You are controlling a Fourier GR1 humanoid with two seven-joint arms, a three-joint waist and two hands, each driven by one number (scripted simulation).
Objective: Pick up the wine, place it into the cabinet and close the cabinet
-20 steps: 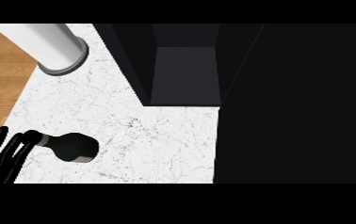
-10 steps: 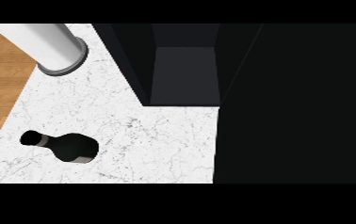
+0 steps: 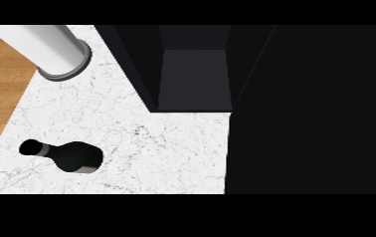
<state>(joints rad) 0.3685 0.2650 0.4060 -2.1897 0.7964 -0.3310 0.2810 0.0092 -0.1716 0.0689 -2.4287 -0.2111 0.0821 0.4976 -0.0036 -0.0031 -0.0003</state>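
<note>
Nothing moved; dark wine [image 3: 67,155], apparently upright, on counter [image 3: 147,141].

Cut off at the top edge: the white cylinder [image 3: 51,49], so only its lower length and grey base ring show. Running out of view along the top and right: the dark cabinet [image 3: 294,106], whose right part reads as one flat black mass with no door, hinge or handle to make out, and whose recess [image 3: 195,79] shows some of its depth. Seen steeply from above, the wine bottle [image 3: 70,156], mostly black, label and height impossible to tell.
</note>
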